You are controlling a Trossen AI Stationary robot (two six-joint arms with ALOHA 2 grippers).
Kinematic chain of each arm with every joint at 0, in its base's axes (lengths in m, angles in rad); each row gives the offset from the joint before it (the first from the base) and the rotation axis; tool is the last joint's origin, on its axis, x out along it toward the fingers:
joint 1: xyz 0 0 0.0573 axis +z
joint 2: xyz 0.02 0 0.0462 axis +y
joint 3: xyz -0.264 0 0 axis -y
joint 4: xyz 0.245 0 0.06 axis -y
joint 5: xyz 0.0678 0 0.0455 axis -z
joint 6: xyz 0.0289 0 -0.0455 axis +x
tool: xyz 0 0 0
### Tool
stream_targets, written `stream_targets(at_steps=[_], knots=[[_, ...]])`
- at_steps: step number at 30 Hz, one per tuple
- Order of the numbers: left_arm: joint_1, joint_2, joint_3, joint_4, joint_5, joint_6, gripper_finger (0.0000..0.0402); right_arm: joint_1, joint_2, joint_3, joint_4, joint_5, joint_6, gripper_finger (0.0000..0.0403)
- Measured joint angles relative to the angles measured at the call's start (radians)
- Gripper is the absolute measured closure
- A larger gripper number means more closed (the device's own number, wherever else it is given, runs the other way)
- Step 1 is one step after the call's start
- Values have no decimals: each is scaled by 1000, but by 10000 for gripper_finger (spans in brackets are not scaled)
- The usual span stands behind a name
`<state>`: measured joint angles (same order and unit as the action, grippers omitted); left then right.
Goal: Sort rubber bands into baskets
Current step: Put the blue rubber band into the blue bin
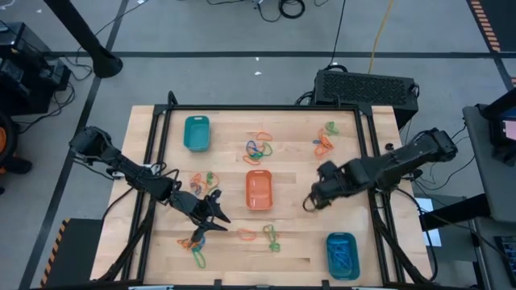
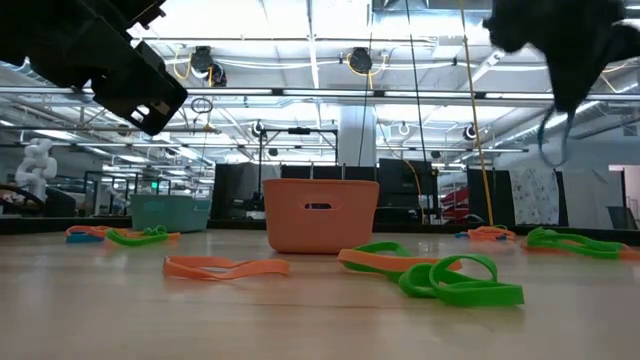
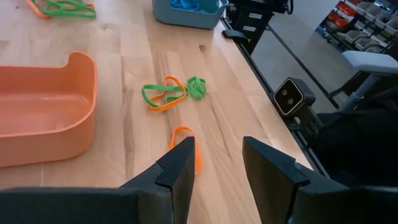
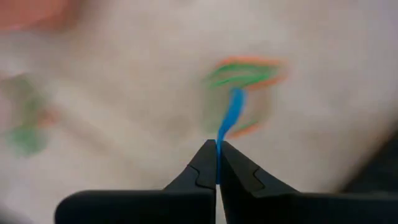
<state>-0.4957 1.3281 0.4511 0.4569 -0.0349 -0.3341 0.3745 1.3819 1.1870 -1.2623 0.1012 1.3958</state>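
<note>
Right gripper (image 4: 217,163) clamped on blue band (image 4: 231,115), right of centre in high view, beside orange basket (image 1: 259,190). Left gripper (image 3: 217,168) parted, empty, lower left, over orange band (image 3: 185,135).

In the right wrist view the table (image 4: 124,93) is blurred. The orange basket (image 3: 43,112) is cut off at the left edge.

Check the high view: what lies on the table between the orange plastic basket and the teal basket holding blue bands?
In the high view, only bare wood lies between the orange plastic basket and the teal basket holding blue bands.
</note>
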Motion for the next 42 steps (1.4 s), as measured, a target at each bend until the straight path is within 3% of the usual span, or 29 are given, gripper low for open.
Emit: stream_targets(at_steps=[6, 11, 16, 21, 28, 37, 42], knots=[[-32, 0, 0, -5, 5, -2, 259, 251, 24, 56, 227, -34, 232, 403], [-42, 0, 0, -6, 6, 6, 259, 451, 124, 58, 422, -73, 447, 403], [-42, 0, 0, -4, -2, 7, 259, 563, 260, 71, 503, -247, 563, 403], [-42, 0, 0, -2, -24, 8, 259, 588, 350, 141, 321, -317, 583, 402], [-42, 0, 0, -2, -34, 7, 259, 575, 378, 162, 73, -231, 574, 402], [-40, -26, 1, -36, -32, 30, 259, 550, 378, 162, 84, -205, 509, 389], [-35, -109, 33, -206, -101, -54, 260, 540, 378, 162, 84, -203, 455, 357]])
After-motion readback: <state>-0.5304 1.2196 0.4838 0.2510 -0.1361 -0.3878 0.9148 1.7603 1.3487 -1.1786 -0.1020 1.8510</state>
